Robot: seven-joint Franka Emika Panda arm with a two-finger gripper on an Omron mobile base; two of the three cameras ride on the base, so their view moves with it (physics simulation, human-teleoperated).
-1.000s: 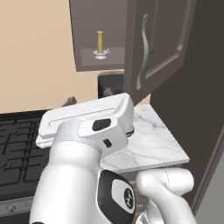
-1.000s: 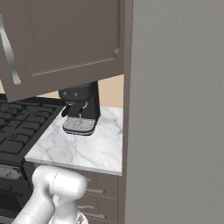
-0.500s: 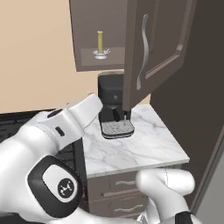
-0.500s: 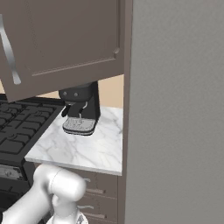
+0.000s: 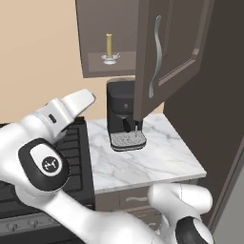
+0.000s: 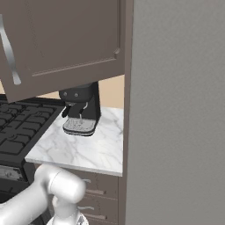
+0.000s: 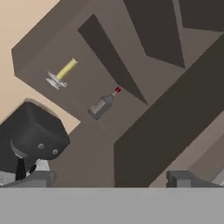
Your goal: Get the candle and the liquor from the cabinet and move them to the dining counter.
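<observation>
Nothing fetched yet, both still on the shelf.
Cabinet (image 5: 164, 52) door open; candle (image 7: 61, 73) and liquor (image 7: 103, 104) stand inside, well apart from my gripper (image 7: 111, 178), fingers spread wide and empty (dining counter's a drive away, I reckon).
</observation>
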